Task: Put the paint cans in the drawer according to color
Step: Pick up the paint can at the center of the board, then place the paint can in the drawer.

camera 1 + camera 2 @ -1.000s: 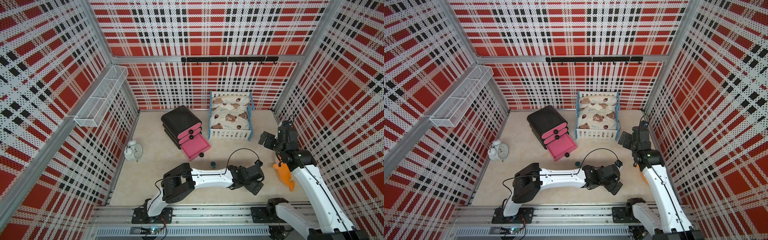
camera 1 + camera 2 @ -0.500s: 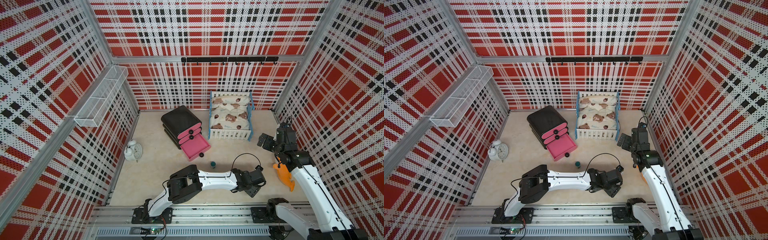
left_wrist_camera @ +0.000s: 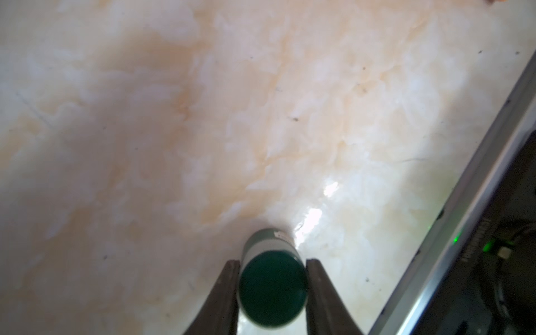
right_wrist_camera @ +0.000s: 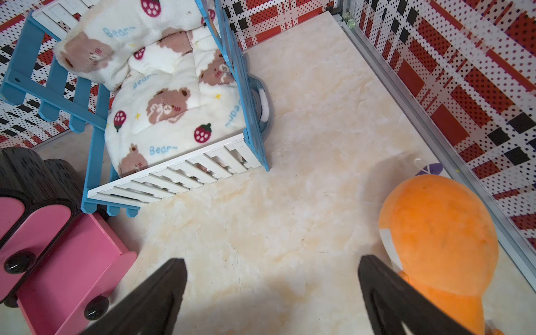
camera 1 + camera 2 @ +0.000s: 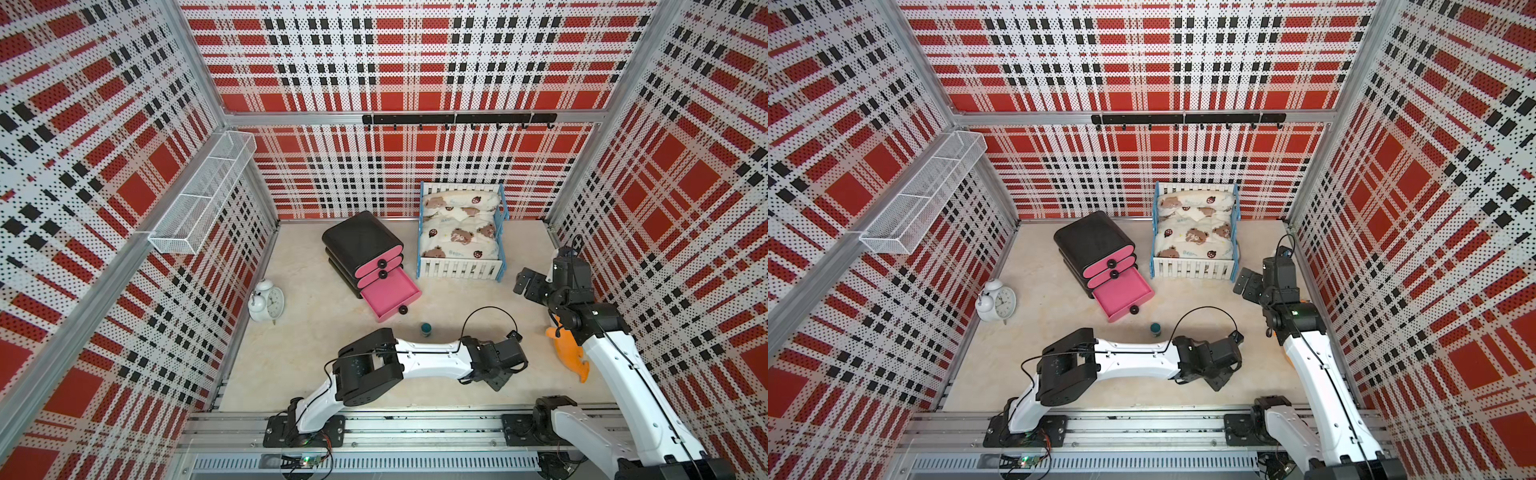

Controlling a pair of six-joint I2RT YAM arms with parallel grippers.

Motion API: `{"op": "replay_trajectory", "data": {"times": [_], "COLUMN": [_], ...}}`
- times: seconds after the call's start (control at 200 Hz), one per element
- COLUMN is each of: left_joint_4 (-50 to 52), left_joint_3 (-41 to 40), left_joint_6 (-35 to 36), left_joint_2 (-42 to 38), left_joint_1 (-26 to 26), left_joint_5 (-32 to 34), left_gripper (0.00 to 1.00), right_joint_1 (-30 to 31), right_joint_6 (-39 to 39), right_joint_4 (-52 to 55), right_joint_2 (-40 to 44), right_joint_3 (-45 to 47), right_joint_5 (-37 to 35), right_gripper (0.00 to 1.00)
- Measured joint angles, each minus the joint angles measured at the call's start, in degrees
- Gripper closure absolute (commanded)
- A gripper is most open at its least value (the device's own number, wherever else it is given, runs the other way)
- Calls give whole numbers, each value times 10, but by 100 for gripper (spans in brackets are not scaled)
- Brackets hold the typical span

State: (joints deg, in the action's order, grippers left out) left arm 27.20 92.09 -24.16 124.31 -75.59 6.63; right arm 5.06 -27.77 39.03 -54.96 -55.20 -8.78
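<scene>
Left gripper point(image 3: 272, 262) clamped on green-lidded paint can point(image 3: 272, 287), near front rail point(image 3: 475, 188); bare floor point(image 3: 145, 116) ahead. Second green can point(image 5: 425, 328) noted upright near chest point(image 5: 359, 241), bottom drawer point(image 5: 390, 293) pulled out. Right gripper point(image 4: 272, 259) held spread wide over open floor between bed point(image 4: 174, 177) and orange plush point(image 4: 435, 232)

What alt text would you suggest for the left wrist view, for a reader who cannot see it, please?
The left gripper grips a small paint can with a dark green lid, its jaws pressed against both sides. Beneath lies a glossy cream marbled tabletop, with an aluminium rail at its edge.
</scene>
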Motion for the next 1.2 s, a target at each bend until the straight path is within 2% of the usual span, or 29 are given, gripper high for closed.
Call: {"op": "replay_trajectory", "data": {"times": [0.1, 0.321, 0.561, 0.691, 0.947, 1.072, 1.202], "left_joint_4": [5, 11, 12, 16, 20, 20, 19], "left_joint_3": [-30, -71, -96, -115, -131, -133, -135], "left_joint_6": [0, 0, 0, 0, 1, 4, 4], "left_joint_2": [-28, -128, -197, -201, -200, -192, -181], "left_joint_1": [21, 116, 214, 257, 299, 315, 327], "left_joint_5": [12, 54, 107, 130, 161, 171, 174], "left_gripper": [90, 85, 88, 88, 88, 88, 87], "right_joint_1": [0, 0, 0, 0, 0, 0, 2], "right_joint_6": [1, 7, 11, 11, -2, -15, -25], "right_joint_4": [-3, -16, -30, -42, -66, -82, -95], "right_joint_2": [3, 14, 17, 18, 17, 17, 14], "right_joint_3": [2, 18, 34, 50, 78, 96, 112], "right_joint_5": [5, 30, 64, 92, 137, 155, 168], "right_gripper": [1, 5, 8, 11, 12, 6, 4]}}
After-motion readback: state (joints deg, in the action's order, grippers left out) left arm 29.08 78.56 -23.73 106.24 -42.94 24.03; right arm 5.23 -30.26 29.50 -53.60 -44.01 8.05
